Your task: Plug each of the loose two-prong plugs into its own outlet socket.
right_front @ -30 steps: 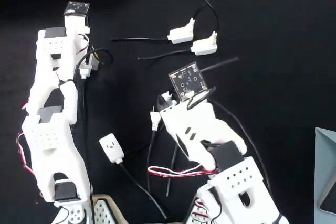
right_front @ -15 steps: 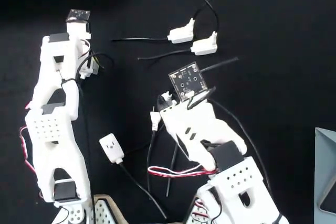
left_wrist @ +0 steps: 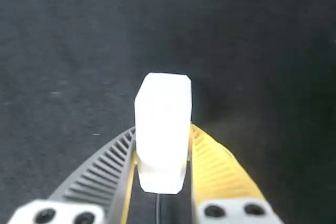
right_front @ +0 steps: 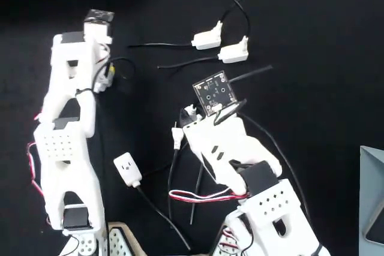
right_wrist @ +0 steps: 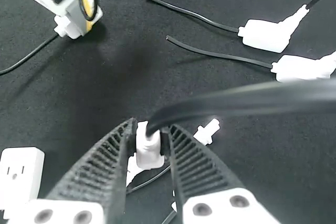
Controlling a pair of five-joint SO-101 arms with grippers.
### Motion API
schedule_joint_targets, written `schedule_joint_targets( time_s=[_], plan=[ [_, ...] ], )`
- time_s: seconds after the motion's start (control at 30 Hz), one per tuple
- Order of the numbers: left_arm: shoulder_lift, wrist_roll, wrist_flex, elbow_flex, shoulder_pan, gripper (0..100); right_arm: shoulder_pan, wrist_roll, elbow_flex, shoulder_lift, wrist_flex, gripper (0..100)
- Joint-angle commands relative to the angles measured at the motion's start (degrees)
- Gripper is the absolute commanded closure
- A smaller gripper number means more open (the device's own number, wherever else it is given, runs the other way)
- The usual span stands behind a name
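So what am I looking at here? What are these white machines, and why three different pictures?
They are two robot arms, the left arm and the right arm, standing at a black table. One picture looks down from a fixed camera above. The other two come from small cameras on each arm's wrist, so you see its pincers close up. The left gripper is shut on a white block with a cord. The right gripper is shut on a small white plug on a black cable. Lying loose on the table are a white outlet socket and, farther away, two white corded pieces.
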Motion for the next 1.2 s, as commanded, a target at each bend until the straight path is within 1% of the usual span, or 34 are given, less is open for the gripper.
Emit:
schedule_joint_targets(
  time_s=[0.0, 0.3, 0.4, 0.57, 0.7, 0.87, 1.03, 1.17],
  plan=[
    [-1.4, -0.7, 6.2, -6.0, 2.6, 97, -0.7, 0.6, -0.1, -0.5, -1.3, 98.7],
    [-6.2, 2.5, 17.1, -6.5, 8.5, 97, -0.6, 0.6, -0.1, -0.5, -1.3, 98.7],
    [-6.4, 3.3, 18.5, -5.8, 9.5, 97, 0.2, 0.6, -0.2, -0.5, -1.3, 98.7],
    [-9.1, 3.8, 16.9, 1.5, 13.0, 97, 1.2, 0.6, -0.5, -0.5, -1.3, 98.7],
    [-15.7, 6.4, 13.8, 8.9, 14.8, 97, 1.2, 0.6, -0.6, -0.1, -1.4, 98.7],
    [-27.8, 6.4, 9.0, 21.8, 16.6, 97, 1.2, 0.6, -0.6, -0.1, -1.4, 98.7],
    [-38.3, 6.1, -2.0, 40.5, 17.5, 97, 1.2, 0.6, -0.6, -0.1, -1.4, 98.7],
    [-42.6, 6.0, -11.2, 51.5, 17.4, 97, 1.2, 0.6, -0.6, -0.1, -1.4, 98.7]
  ],
)
